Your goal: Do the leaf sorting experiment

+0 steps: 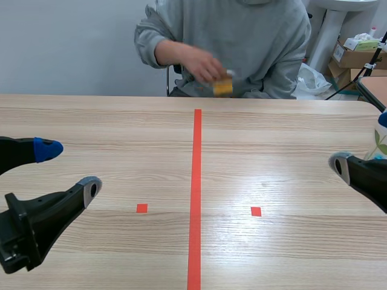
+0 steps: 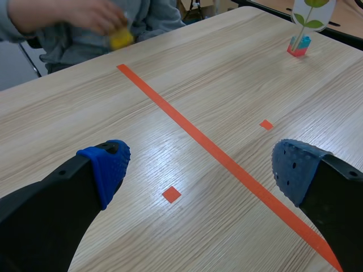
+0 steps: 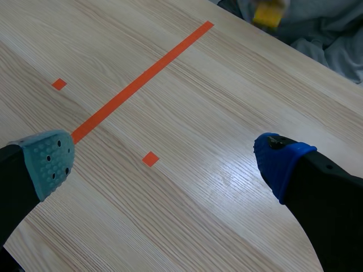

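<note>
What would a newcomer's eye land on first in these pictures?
Most striking is the person in a grey hooded sweatshirt seated across the light wooden table, whose hand holds a small yellow block near the far edge. Next comes the long orange-red tape line down the table's middle, with the left end effector and right end effector open, low at either side.

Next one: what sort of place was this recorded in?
Most likely a robotics lab or test room: a tape-marked wooden table, the left tool and right tool open over it, a person seated across holding a small yellow object, and cardboard boxes in the back corner.
</note>
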Robot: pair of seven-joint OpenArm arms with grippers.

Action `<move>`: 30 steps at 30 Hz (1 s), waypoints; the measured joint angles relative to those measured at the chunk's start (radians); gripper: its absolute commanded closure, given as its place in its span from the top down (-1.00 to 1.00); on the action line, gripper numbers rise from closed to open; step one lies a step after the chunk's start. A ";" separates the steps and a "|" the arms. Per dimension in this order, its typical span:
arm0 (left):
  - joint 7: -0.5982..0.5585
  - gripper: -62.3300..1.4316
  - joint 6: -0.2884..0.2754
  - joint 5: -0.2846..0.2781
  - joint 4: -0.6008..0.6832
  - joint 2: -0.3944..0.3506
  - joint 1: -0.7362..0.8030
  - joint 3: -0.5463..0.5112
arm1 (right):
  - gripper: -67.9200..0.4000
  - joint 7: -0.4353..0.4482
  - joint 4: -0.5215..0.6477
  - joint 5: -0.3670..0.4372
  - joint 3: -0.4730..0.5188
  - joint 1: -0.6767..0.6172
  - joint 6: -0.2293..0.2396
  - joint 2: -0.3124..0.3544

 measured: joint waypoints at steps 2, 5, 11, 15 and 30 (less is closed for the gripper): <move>-0.015 0.73 0.000 0.000 0.000 0.000 0.000 0.000 | 0.97 -0.001 -0.001 -0.004 -0.009 -0.011 -0.003 0.000; -0.015 0.73 0.000 0.000 0.000 0.000 0.000 0.000 | 0.97 -0.016 -0.002 -0.013 -0.056 -0.035 -0.003 0.000; -0.034 0.73 0.000 0.000 0.000 0.000 0.000 0.000 | 0.97 -0.018 -0.002 -0.064 -0.183 -0.055 -0.003 0.000; -0.033 0.73 0.000 -0.008 0.000 0.000 0.000 0.000 | 0.97 0.024 -0.002 -0.123 -0.222 -0.054 -0.003 0.000; -0.032 0.73 0.000 -0.052 0.000 0.000 0.000 0.000 | 0.96 0.061 -0.003 -0.172 -0.244 -0.051 -0.003 0.000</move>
